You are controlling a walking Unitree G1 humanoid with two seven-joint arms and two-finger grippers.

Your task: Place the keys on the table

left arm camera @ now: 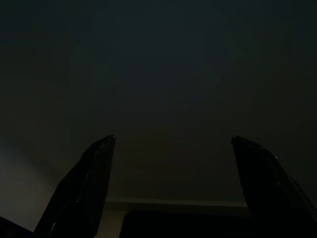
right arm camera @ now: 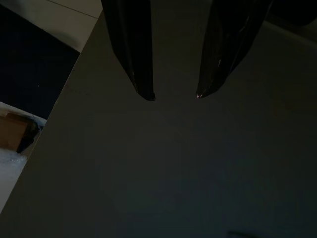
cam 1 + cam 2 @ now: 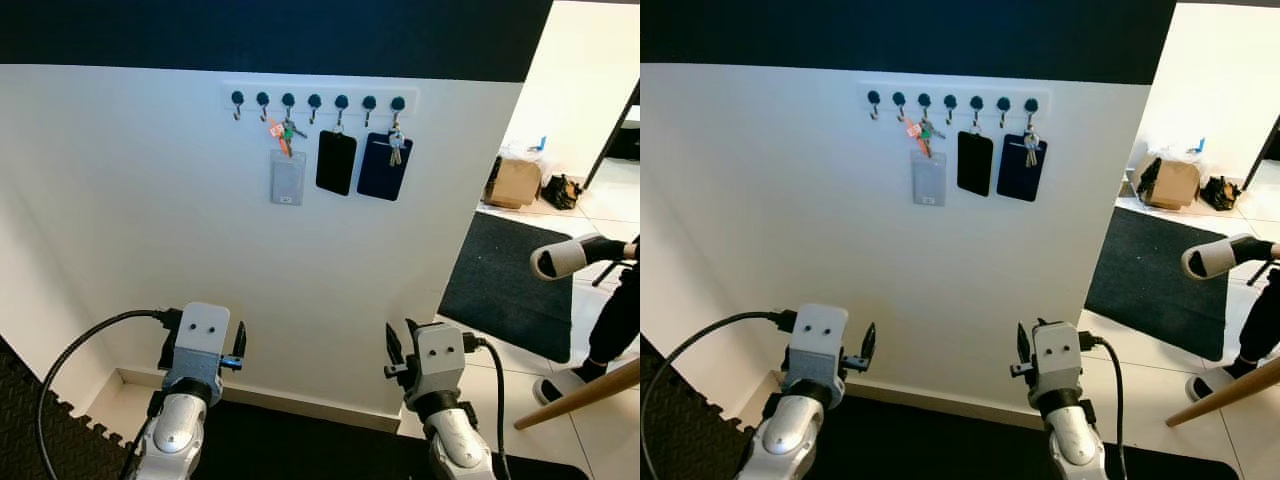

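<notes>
Keys (image 3: 285,133) on hook rack (image 3: 318,99), beside card holders (image 3: 336,162).

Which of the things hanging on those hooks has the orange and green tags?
The bunch of keys on the third hook from the left, above the grey card. The other keys hang plain against the dark blue holder.

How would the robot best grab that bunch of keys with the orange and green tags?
Probably by pinching the hanging keys below their hook, coming straight at the wall, then lifting up: they dangle free above the grey card. Both the left gripper and right gripper are open.
</notes>
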